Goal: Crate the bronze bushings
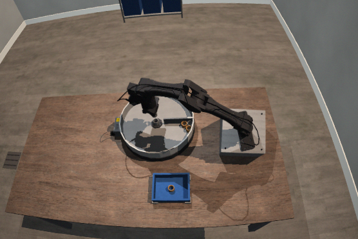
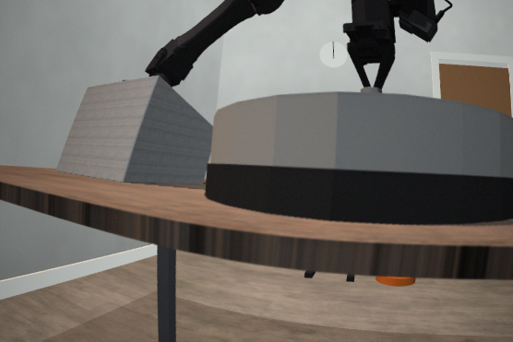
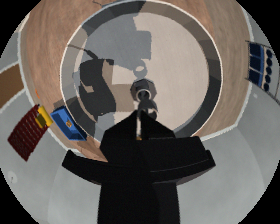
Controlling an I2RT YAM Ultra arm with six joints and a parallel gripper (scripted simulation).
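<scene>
My gripper (image 1: 155,114) (image 2: 372,88) (image 3: 138,113) is shut on a small grey steel bushing (image 2: 371,90) (image 3: 149,106), high over the turntable (image 1: 174,106) (image 3: 186,65) and beside its centre hub (image 1: 156,123) (image 3: 143,92). Three bronze bushings (image 1: 183,124) (image 1: 188,127) lie near the turntable's right rim, just in front of the divider. The blue crate (image 1: 155,187) (image 3: 57,118) holds one bronze bushing (image 1: 171,185) (image 3: 68,123). The turntable wall hides its floor in the exterior view.
The divider (image 1: 174,120) runs from near the hub to the right rim. The raised wall (image 2: 300,132) surrounds the turntable. The arm's base block (image 1: 229,140) (image 2: 101,132) stands right of it, and a small box with a yellow mark (image 1: 118,127) sits against its left side.
</scene>
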